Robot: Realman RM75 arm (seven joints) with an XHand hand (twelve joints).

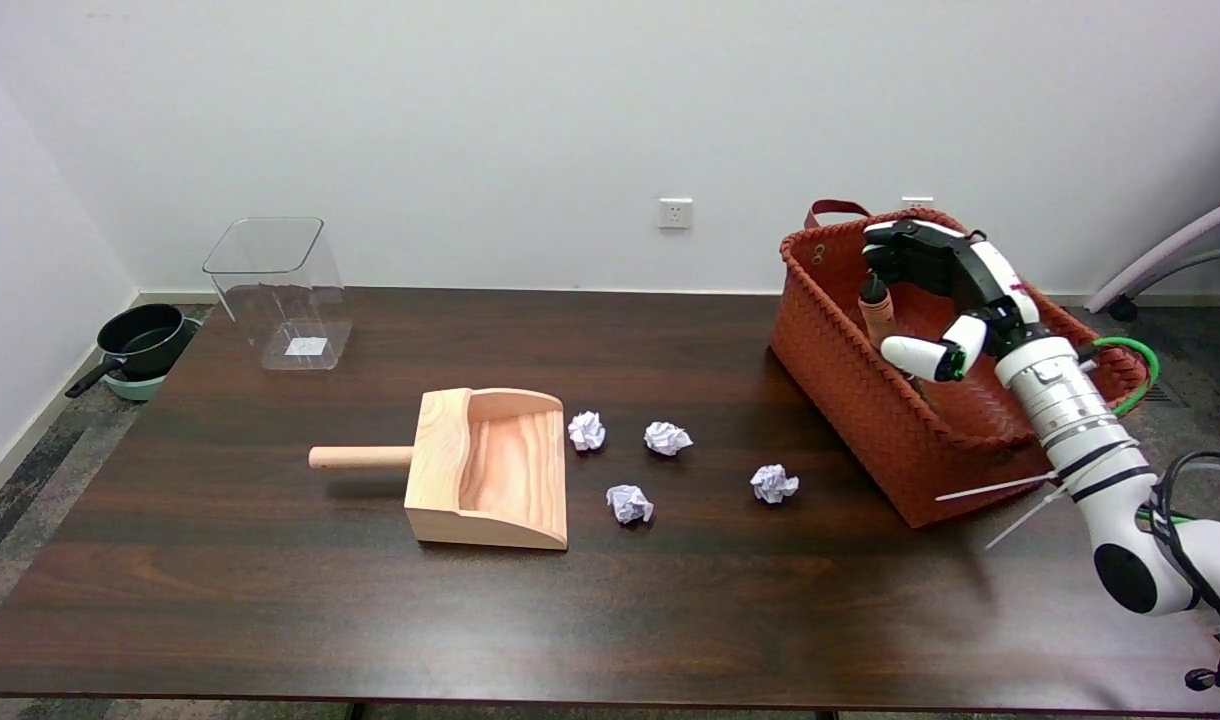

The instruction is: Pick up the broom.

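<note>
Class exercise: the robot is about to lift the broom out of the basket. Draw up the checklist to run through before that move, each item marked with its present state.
1. Right hand is at the broom handle: ok, inside the woven basket.
2. Fingers closed on the handle: cannot tell.
3. Broom head free to lift: cannot tell, hidden in the basket.
4. Space above the basket unobstructed: ok.
5. Dustpan and paper balls are away from the lift: ok.

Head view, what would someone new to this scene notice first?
Probably the robot hand at the right, reaching into the red woven basket beside an upright broom handle. Next, the wooden dustpan at the table's middle, with four crumpled paper balls scattered to its right. A clear plastic bin stands at the far left.
</note>
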